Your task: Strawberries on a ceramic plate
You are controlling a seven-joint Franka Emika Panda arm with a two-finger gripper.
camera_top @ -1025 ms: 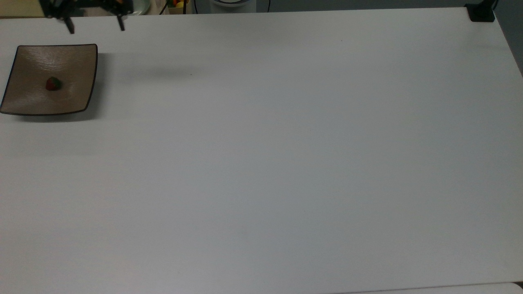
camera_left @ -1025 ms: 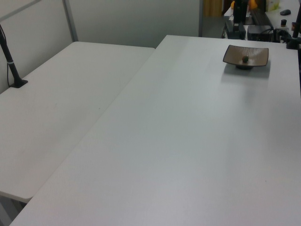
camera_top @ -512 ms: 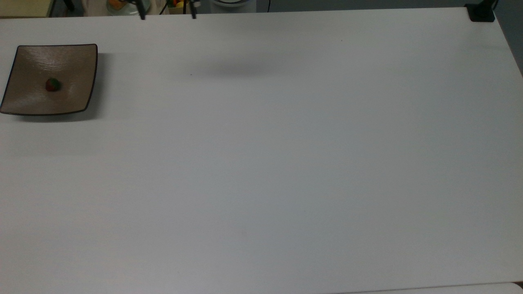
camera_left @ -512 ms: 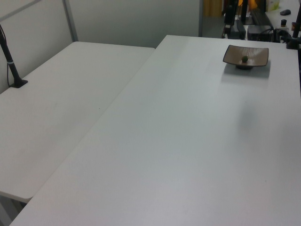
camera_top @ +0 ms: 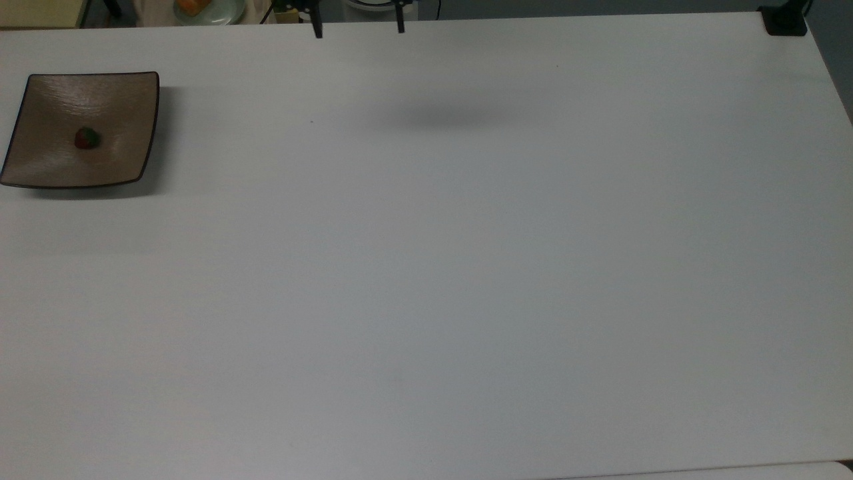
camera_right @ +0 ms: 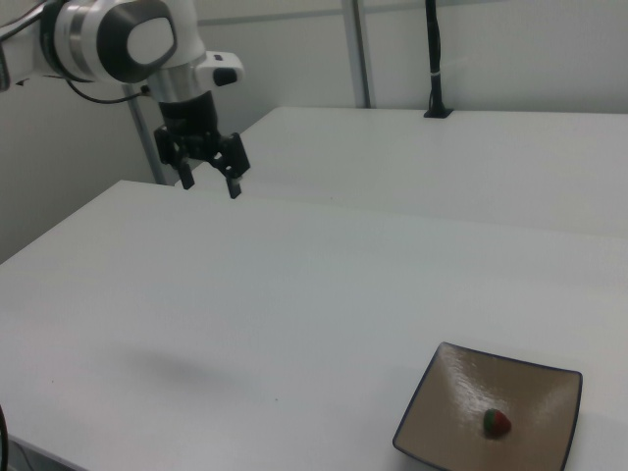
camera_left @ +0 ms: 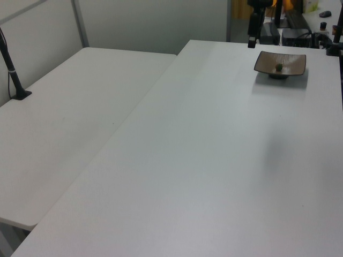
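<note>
A small red strawberry [camera_top: 86,138] with a green cap lies near the middle of the square brown ceramic plate [camera_top: 126,100] at the top view's left. The strawberry [camera_right: 497,423] and the plate [camera_right: 446,392] sit at the right view's lower right, and the strawberry [camera_left: 278,67] rests on the plate [camera_left: 293,58] at the left view's upper right. My gripper [camera_top: 358,29] hangs open and empty above the table's far edge in the top view, well to the right of the plate. In the right view the gripper [camera_right: 208,182] is high over the table, far left of the plate.
The wide white table [camera_top: 466,267] carries the gripper's shadow [camera_top: 446,119]. A round pale plate [camera_top: 206,8] with orange food lies beyond the far edge. A black camera mount [camera_top: 785,21] stands at the far right corner. A second white table [camera_left: 69,123] adjoins at the left view's left.
The open gripper has travelled to the right along the table's far edge in the top view, away from the plate. Its shadow moved right with it. Strawberry and plate stayed put.
</note>
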